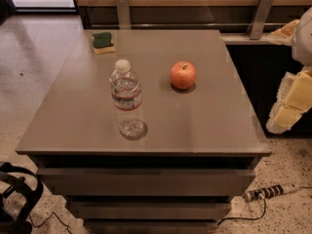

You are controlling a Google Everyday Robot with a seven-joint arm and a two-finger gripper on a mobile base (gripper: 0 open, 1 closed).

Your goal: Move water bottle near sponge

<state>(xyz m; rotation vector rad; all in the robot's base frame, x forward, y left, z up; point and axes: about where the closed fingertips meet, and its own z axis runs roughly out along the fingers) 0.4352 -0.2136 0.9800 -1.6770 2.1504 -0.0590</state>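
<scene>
The water bottle (127, 100) stands upright on the grey table (204, 126), left of the middle; it is clear and ribbed, with a white cap and a red-and-blue label. The sponge (103, 42), dark green on a yellow base, lies at the table's far left corner, well behind the bottle. My gripper (284, 117), with the white and yellowish arm above it, hangs at the right edge of the view, beyond the table's right side and far from the bottle. It holds nothing that I can see.
A red apple (183, 75) sits on the table to the right of the bottle. A wooden wall with metal brackets (123, 9) runs behind the table. A power strip (267, 192) and cable lie on the floor at the lower right, and a black strap (19, 194) at the lower left.
</scene>
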